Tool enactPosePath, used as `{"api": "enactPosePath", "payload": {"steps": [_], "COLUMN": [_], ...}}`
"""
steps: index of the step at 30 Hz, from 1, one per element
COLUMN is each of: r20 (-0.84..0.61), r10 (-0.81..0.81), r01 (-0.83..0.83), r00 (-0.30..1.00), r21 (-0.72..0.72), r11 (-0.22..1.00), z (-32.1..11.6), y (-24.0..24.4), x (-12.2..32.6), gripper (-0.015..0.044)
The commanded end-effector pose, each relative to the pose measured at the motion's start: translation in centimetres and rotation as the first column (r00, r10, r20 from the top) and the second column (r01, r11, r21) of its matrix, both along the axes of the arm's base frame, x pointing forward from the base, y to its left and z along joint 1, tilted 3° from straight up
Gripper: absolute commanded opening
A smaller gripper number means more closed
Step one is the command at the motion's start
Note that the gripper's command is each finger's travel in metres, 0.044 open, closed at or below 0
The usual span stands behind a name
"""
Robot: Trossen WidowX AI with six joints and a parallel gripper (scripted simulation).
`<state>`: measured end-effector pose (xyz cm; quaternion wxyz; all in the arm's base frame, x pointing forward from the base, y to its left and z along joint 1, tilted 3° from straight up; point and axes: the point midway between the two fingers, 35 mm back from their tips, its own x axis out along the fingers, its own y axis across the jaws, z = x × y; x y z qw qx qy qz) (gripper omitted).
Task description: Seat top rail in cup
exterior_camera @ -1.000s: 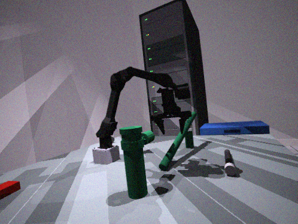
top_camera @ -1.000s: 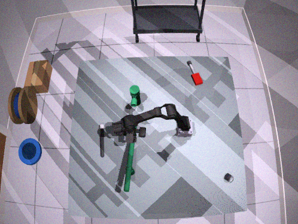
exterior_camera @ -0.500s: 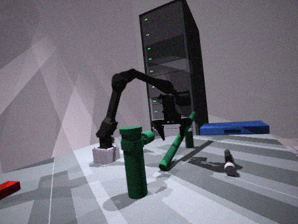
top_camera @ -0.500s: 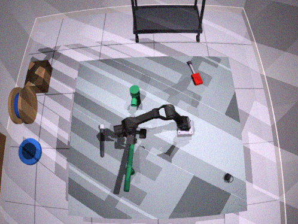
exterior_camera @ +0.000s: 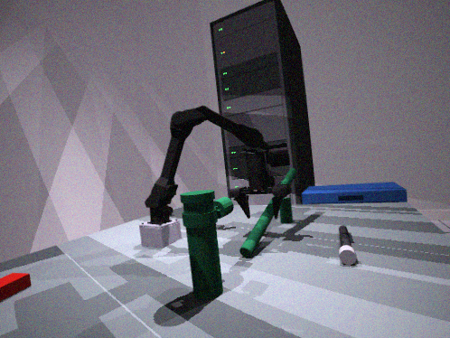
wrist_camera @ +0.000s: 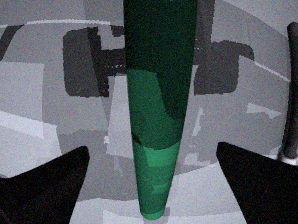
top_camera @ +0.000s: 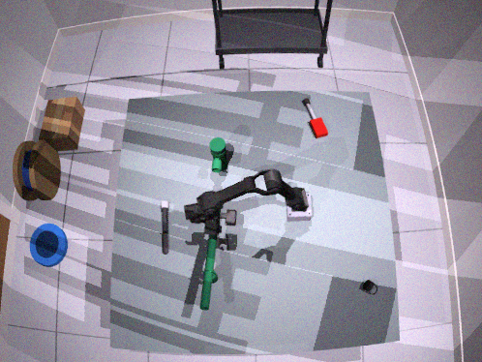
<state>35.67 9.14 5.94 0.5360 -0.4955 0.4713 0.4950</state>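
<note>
The big green post (top_camera: 218, 145) (exterior_camera: 203, 258) stands upright with its band up near the cap. The rail-end cup (top_camera: 217, 166) (exterior_camera: 224, 206) hangs on the band, facing the small post. The green rail (top_camera: 208, 261) (exterior_camera: 257, 232) (wrist_camera: 159, 110) slopes through the loop area on the small post (exterior_camera: 286, 211). Its cut end is low, near or on the mat, apart from the cup. My gripper (top_camera: 212, 227) (exterior_camera: 262, 217) (wrist_camera: 154, 152) is open above the rail, fingertips on either side of it. The wrist view shows gaps on both sides. The loop cap is partly hidden behind a finger.
A dark rod with a white end (top_camera: 165, 232) (exterior_camera: 344, 237) (wrist_camera: 293, 90) lies beside the rail. A red-headed tool (top_camera: 318, 128) (exterior_camera: 14, 285) and a small black ring (top_camera: 369, 286) lie on the mat. A blue case (exterior_camera: 354, 195) and server rack (exterior_camera: 250, 68) stand behind.
</note>
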Motion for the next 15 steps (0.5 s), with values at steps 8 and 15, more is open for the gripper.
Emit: {"api": "enactPosePath", "payload": {"steps": [8, 15], "r20": [-0.012, -0.012], "r10": [0.001, 0.001], "r01": [-0.001, -0.001], "r00": [1.000, 1.000], "r21": [-0.008, -0.007], "r11": [1.000, 1.000], "z": [-2.1, -3.2], "y": [0.0, 0.1], "x": [0.0, 0.0], "gripper": [0.0440, 0.0440]}}
